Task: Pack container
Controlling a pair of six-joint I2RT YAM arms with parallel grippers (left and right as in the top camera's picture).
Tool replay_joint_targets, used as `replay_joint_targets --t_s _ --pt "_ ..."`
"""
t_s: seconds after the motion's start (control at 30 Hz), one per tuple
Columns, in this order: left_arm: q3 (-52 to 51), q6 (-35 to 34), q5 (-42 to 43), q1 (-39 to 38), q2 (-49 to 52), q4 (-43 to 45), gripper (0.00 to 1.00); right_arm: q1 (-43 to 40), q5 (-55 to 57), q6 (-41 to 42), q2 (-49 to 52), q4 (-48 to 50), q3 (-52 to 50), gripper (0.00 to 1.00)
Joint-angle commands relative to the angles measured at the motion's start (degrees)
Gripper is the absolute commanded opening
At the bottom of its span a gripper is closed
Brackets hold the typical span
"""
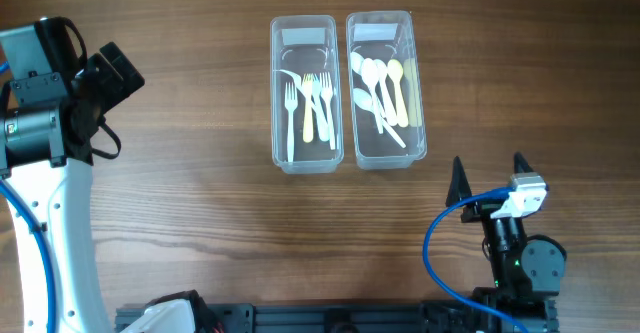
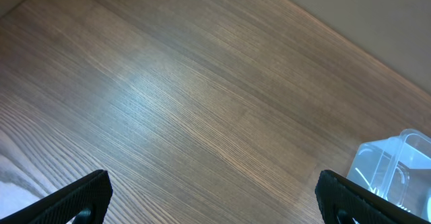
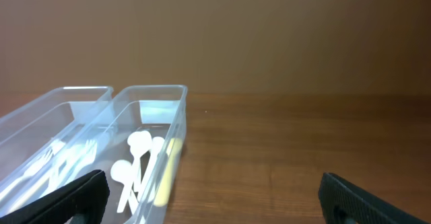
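Two clear plastic containers stand side by side at the back middle of the table. The left container [image 1: 303, 93] holds several forks [image 1: 312, 105]. The right container [image 1: 385, 88] holds several spoons [image 1: 380, 91], white and pale yellow. My left gripper [image 1: 118, 73] is open and empty at the far left, apart from the containers. My right gripper [image 1: 490, 176] is open and empty near the front right, just below the right container. The right wrist view shows both containers [image 3: 151, 150] ahead on its left. The left wrist view shows a container corner [image 2: 397, 160] at its right edge.
The wooden table [image 1: 200, 203] fills the view. A blue cable [image 1: 440, 243] loops beside the right arm base. A black rail [image 1: 330, 318] runs along the front edge.
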Motion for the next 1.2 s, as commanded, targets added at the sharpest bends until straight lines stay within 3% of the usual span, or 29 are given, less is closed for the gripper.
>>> replay_joint_targets --t_s 0.0,1.17 --pt "0.26 -0.76 -0.52 0.11 -0.55 0.13 1.0 -0.02 3.61 3.15 -0.96 4.59 -2.36 1.0" --pt "0.26 -0.76 -0.5 0.11 -0.55 0.13 1.0 0.04 4.63 3.04 -0.96 2.64 -2.27 1.0"
